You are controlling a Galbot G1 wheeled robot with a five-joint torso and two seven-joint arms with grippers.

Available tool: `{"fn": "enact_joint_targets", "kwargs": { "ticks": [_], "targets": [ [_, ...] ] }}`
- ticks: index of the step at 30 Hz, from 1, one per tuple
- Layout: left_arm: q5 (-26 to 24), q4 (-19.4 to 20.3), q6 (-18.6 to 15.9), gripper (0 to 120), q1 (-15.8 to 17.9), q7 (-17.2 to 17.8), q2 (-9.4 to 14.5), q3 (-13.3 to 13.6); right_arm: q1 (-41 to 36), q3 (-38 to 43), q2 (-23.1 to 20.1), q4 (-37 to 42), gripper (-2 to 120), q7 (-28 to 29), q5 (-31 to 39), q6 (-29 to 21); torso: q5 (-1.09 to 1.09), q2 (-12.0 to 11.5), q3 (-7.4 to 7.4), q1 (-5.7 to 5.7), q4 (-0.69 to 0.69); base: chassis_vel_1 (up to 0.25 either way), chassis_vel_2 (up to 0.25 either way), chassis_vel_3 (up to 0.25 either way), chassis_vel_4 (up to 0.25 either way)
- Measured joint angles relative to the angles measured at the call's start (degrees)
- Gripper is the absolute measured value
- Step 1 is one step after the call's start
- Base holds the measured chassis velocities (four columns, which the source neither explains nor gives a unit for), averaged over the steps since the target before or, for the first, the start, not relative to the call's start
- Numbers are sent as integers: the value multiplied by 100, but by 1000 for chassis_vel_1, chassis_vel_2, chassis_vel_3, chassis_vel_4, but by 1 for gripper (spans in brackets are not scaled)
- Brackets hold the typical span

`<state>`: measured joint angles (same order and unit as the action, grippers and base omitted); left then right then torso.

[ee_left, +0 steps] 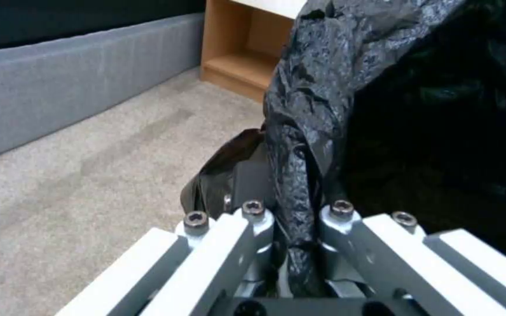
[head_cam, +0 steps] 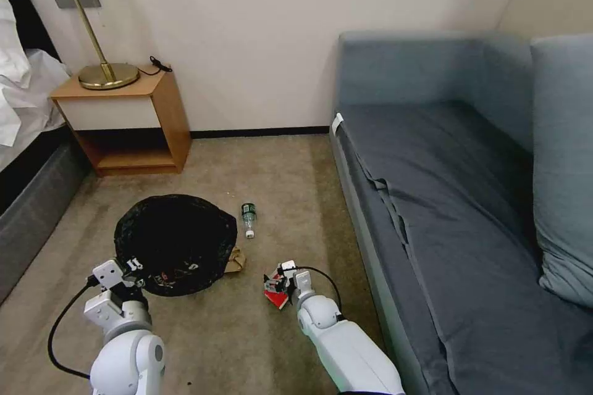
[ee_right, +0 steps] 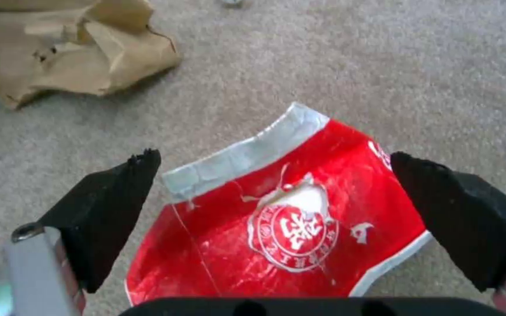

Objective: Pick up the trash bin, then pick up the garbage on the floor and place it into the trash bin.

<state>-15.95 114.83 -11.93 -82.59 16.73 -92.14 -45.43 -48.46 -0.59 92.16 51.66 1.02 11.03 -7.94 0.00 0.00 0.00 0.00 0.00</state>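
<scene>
The trash bin (head_cam: 176, 244), lined with a crinkled black bag, is held up at my front left off the carpet. My left gripper (head_cam: 131, 273) is shut on its near rim; in the left wrist view the fingers (ee_left: 253, 210) pinch a fold of the black bag (ee_left: 323, 87). To the right, my right gripper (head_cam: 279, 287) hangs open just over a red-and-white packet (head_cam: 276, 298). Its black pads (ee_right: 118, 197) stand either side of the packet (ee_right: 288, 210), apart from it. A crumpled tan paper bag (head_cam: 235, 259) (ee_right: 71, 52) lies below the bin's right side. A small clear bottle (head_cam: 248, 219) lies beyond it.
A long grey sofa (head_cam: 445, 197) runs along the right, its edge close to my right arm. A wooden nightstand (head_cam: 133, 117) with a brass lamp (head_cam: 102, 68) stands at the back left against the wall. A bed base (head_cam: 31, 203) borders the left.
</scene>
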Motion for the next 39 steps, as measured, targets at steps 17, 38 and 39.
{"fn": "enact_joint_targets", "kwargs": {
  "ticks": [17,38,39],
  "targets": [
    [13,12,17,4,-38,-6,0,-5,-64,12,-2,-131,100,-163,-129,168,0,0,0,0,0,0,0,0,0],
    [29,56,34,4,-88,-12,0,7,8,-4,-2,-379,100,-398,-261,422,0,0,0,0,0,0,0,0,0],
    [31,60,35,4,-89,-12,0,8,10,-11,-2,-379,100,-415,-263,429,0,0,0,0,0,0,0,0,0]
  ]
}}
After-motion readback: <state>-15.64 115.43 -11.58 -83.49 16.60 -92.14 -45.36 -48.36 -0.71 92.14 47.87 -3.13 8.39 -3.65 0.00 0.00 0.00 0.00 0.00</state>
